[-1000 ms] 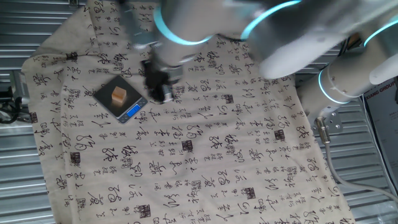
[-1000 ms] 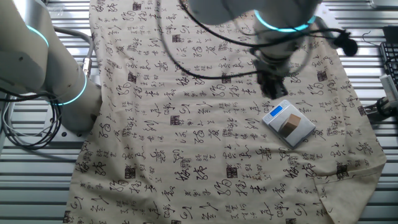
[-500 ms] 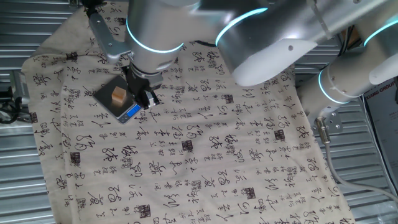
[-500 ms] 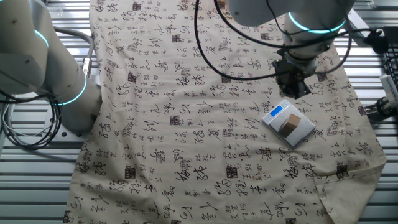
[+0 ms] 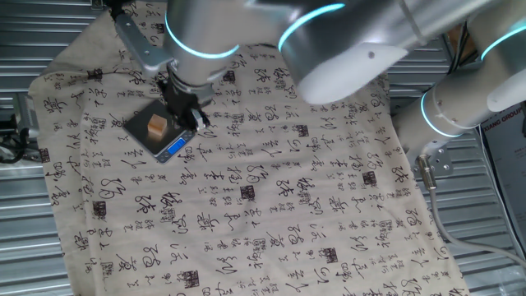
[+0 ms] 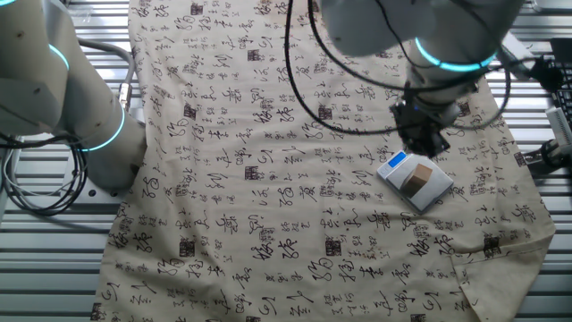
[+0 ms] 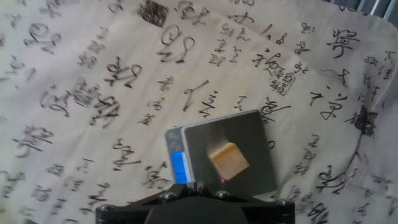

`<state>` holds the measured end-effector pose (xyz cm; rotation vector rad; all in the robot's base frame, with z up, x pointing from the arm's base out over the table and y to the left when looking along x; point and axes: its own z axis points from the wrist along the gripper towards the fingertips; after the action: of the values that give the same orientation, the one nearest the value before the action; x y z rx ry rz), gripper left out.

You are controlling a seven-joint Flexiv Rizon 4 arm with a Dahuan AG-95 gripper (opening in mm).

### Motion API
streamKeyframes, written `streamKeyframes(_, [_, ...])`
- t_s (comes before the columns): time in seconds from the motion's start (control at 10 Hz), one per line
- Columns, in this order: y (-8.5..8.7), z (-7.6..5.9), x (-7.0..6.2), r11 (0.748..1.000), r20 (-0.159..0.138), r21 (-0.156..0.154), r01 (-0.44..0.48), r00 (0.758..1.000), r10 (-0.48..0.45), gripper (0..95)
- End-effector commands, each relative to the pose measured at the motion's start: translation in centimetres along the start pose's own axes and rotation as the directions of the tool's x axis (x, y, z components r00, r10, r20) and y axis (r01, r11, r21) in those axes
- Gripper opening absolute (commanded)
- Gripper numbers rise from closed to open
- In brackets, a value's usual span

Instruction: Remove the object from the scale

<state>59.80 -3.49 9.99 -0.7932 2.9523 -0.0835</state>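
The object, a small tan cube [image 5: 156, 125], sits on the scale [image 5: 138, 126], a thin dark grey plate with a blue display [image 5: 173, 149], lying on the printed cloth. My gripper [image 5: 190, 121] hangs just right of the cube, over the scale's edge, and its fingers look shut and empty. In the other fixed view the gripper [image 6: 427, 143] is just above the display end of the scale [image 6: 437, 188], close to the cube [image 6: 416, 178]. In the hand view the cube [image 7: 228, 160] rests on the scale [image 7: 249, 134], just ahead of the gripper [image 7: 198, 185].
A beige cloth with black calligraphy [image 5: 271, 189] covers the table. The arm's white base [image 6: 80, 98] stands at one side of the cloth. Ribbed metal table surface [image 5: 25, 238] shows around the cloth, with cables [image 6: 36, 188] beside the base.
The gripper has moved across the cloth toward the scale and now hangs over its display end. The cube and scale have not moved.
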Motion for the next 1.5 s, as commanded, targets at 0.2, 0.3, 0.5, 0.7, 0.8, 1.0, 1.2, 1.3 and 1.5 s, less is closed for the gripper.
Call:
streamKeyframes(0.2, [-0.5,0.5,-2.8,1.000,-0.015,-0.002,0.005,1.000,-0.005,0.0])
streamKeyframes(0.3, [-0.6,0.6,-3.7,1.000,-0.015,-0.005,0.005,1.000,-0.005,0.0])
streamKeyframes(0.5, [-0.7,0.8,-4.5,1.000,-0.016,-0.006,0.019,1.000,-0.019,0.0])
streamKeyframes(0.7, [-0.7,0.9,-4.5,0.998,-0.013,-0.009,0.057,0.998,-0.058,0.0])
streamKeyframes(0.8, [-0.7,0.9,-4.5,0.994,-0.012,-0.018,0.104,0.995,-0.104,0.0])
streamKeyframes(1.0, [-0.7,0.9,-4.5,0.973,-0.008,-0.020,0.230,0.973,-0.230,0.0])
streamKeyframes(1.2, [-0.7,1.2,-4.3,0.949,-0.001,-0.019,0.315,0.949,-0.315,0.0])
streamKeyframes(1.3, [-0.7,1.5,-4.0,0.937,0.000,-0.021,0.348,0.937,-0.348,0.0])
streamKeyframes(1.5, [-0.7,1.8,-4.0,0.933,-0.007,-0.017,0.360,0.933,-0.360,0.0])
